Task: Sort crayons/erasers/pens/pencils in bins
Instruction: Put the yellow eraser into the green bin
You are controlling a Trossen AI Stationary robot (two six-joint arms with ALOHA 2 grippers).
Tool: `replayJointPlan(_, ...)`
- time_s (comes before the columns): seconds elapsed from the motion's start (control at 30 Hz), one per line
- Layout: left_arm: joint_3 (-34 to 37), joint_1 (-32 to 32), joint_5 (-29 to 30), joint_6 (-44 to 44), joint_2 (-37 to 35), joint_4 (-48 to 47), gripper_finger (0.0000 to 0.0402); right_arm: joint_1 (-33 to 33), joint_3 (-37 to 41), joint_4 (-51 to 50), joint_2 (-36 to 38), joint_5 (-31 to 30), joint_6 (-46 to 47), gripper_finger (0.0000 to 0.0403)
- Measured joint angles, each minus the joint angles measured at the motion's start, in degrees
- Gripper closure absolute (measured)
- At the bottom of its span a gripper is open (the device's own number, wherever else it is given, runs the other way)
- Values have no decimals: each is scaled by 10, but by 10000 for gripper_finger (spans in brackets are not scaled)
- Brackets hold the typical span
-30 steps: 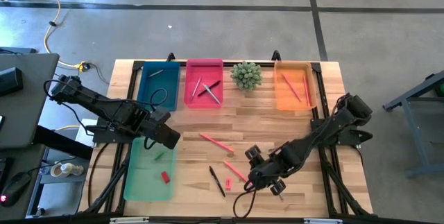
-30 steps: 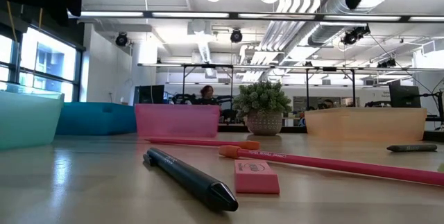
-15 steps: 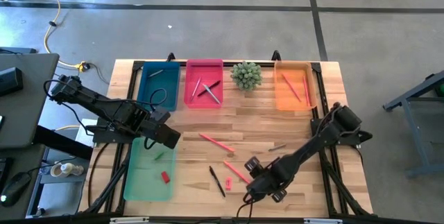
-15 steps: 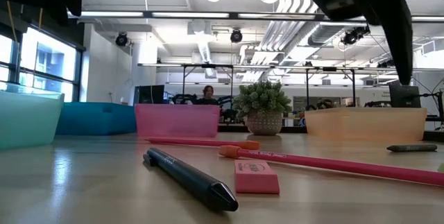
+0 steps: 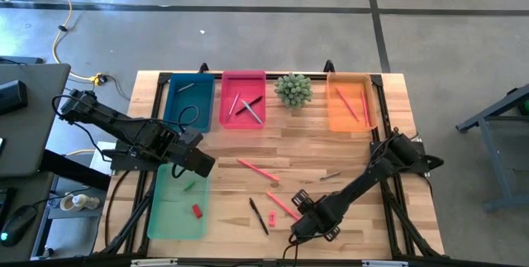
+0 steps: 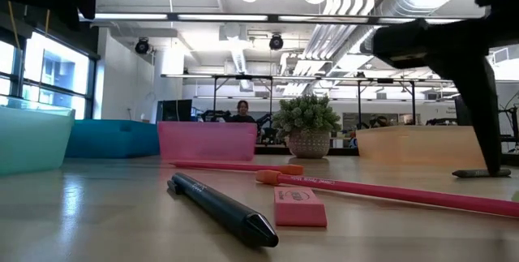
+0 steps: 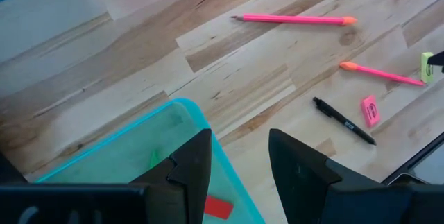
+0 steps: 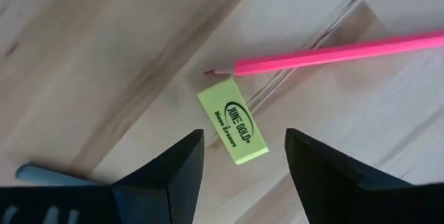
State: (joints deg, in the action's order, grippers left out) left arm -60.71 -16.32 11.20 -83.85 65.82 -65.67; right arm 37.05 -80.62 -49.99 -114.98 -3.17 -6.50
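Note:
My right gripper [image 8: 244,144] hangs open, pointing down over the table's near right part [image 5: 307,222]. A yellow eraser [image 8: 232,121] lies flat on the wood just ahead of the gap between its fingers, untouched, beside a pink pencil's tip [image 8: 208,73]. My left gripper [image 7: 239,148] waits open above the far end of the pale-green bin [image 5: 165,217], which holds a thin green stick [image 5: 189,186] and a red eraser [image 5: 197,211]. A pink eraser [image 6: 299,207], a black pen [image 6: 223,208] and two pink pencils [image 5: 258,170] [image 5: 283,205] lie flat on the table.
Blue [image 5: 188,106], pink [image 5: 243,93] and orange [image 5: 351,114] bins line the far edge, with a small plant [image 5: 293,89] between the pink and orange ones. A grey crayon [image 5: 331,175] lies right of centre. Bare wood lies between the far bins and the loose items.
My right gripper has come down toward the table and shifted a little toward the near edge, tipping to point more steeply down; it stays open.

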Motion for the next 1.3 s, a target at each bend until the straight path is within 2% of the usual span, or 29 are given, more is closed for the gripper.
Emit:
replayJointPlan(0.27, 0, 0, 0, 0, 0, 0, 270, -4, 0, 0, -5, 0, -25, 208)
replayJointPlan(0.47, 0, 0, 2, 0, 0, 0, 270, -4, 3, 7, -5, 25, -28, 208)
replayJointPlan(0.8, 0, 0, 2, 0, 0, 0, 270, -3, 41, 42, -2, 28, -27, 211)
replayJointPlan(1.3, 0, 0, 15, 0, 0, 0, 270, -2, 42, 28, -3, 30, -30, 326)
